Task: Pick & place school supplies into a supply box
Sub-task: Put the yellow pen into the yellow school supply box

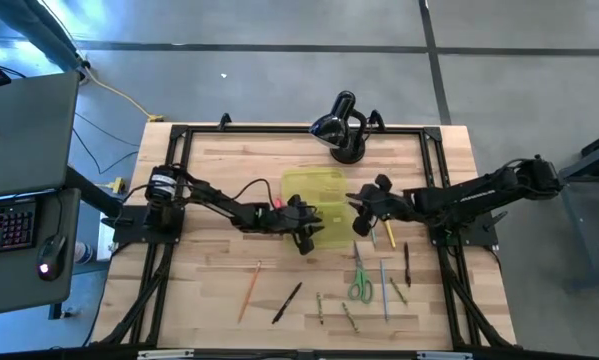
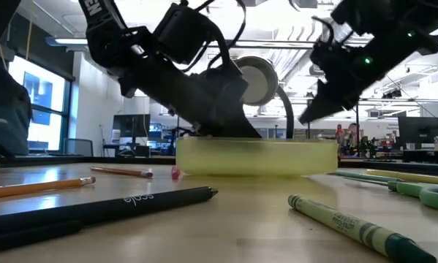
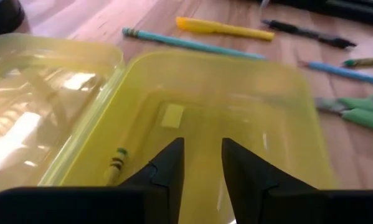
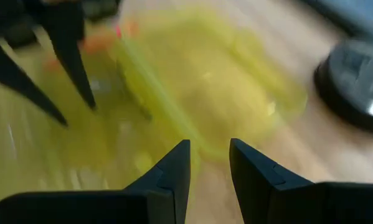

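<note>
Left gripper [image 3: 202,163]: parted, empty, right above your translucent yellow-green plastic supply box [image 1: 314,190]; a green crayon [image 3: 116,163] lies inside beside it | Right gripper [image 1: 361,208]: slightly parted, empty, at the box edge | Next: green-handled scissors [image 1: 360,286] and the pens right of them on the tabletop [image 1: 209,295] lie nearer your right gripper, long axes pointing roughly toward it.

Glossy translucent plastic supply box [image 3: 236,81], pale wood-grain table [image 1: 209,290]

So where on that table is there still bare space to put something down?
Bare wood lies left of the orange pencil, and along the back edge left of the black lamp. It is crowded around the yellow box, where both grippers meet, and among the pens beside the scissors.
</note>
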Action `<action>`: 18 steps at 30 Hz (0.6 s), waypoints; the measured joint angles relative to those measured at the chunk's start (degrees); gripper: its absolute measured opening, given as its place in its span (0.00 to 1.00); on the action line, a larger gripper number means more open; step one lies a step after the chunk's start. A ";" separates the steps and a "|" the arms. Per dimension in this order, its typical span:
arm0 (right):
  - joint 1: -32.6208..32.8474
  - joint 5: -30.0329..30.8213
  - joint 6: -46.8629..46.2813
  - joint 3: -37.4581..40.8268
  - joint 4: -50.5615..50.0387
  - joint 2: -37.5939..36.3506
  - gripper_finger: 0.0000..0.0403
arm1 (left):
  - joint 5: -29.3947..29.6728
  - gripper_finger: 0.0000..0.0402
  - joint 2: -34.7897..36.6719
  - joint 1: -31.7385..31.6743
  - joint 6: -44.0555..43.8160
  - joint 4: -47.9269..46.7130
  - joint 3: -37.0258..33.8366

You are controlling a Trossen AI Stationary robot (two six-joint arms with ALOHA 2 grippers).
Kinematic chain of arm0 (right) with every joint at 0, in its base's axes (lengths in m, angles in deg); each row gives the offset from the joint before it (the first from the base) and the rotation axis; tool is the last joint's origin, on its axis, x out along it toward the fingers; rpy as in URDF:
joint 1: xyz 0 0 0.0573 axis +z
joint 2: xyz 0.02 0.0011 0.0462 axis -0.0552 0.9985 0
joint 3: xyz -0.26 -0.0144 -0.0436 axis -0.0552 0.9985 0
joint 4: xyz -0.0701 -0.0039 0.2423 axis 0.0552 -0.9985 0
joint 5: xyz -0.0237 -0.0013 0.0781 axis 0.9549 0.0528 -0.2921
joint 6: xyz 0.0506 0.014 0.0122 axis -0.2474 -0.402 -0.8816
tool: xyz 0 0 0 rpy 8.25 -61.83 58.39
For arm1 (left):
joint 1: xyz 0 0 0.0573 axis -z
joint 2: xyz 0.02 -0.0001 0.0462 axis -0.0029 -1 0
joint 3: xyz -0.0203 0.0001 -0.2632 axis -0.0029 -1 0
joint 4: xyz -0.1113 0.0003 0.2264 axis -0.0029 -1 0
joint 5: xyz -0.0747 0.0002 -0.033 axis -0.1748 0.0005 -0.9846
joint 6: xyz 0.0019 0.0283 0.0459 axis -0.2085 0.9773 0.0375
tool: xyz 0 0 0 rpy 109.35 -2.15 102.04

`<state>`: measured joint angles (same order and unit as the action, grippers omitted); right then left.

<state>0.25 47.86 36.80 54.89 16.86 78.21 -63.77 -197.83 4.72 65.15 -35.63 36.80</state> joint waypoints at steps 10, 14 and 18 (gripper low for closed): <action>0.12 1.64 -14.11 0.00 -19.70 0.00 0.23 | 0.07 0.35 4.95 0.00 0.02 1.94 0.02; 0.12 -1.01 -18.46 0.00 -21.98 -0.27 0.23 | 0.07 0.35 5.77 0.00 0.06 1.83 0.02; 0.12 -4.23 -20.38 0.00 -24.19 -0.63 0.23 | 0.07 0.35 5.78 0.00 0.94 1.78 0.02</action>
<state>0.37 43.63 16.42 54.89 -7.32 77.58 -63.70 -192.05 4.72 66.09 -33.85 36.82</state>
